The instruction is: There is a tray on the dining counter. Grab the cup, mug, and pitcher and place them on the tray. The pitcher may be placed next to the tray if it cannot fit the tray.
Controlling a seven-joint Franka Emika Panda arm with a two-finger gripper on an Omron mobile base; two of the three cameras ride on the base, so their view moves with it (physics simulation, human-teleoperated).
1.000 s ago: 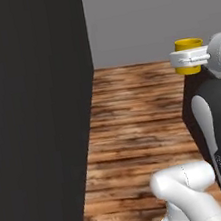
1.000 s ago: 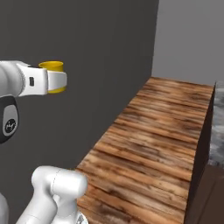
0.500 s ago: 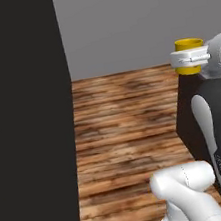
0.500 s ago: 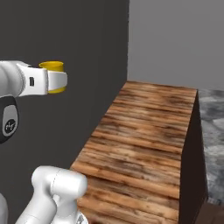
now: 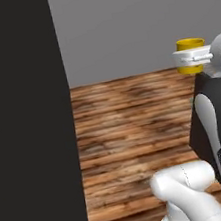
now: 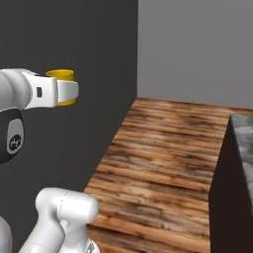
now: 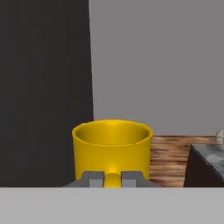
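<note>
Step in hand: carrying the mug (image 7: 112, 148) to the tray, judging by the base mid-drive w/ no tray around. Gripper (image 7: 112, 178) is closed on what looks like the mug's handle, mug upright just ahead of the fingertips. Next calls for getting to the dining counter (image 6: 243, 136), whose edge sits off to the gripper's right. Dark wall (image 5: 25, 121) close on its left, wood floor (image 6: 163, 168) below; nothing blocks.

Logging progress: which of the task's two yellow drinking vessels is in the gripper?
The mug, shut in the gripper: plain yellow, no red mark showing, and the fingertips pinch what looks like its handle.
</note>
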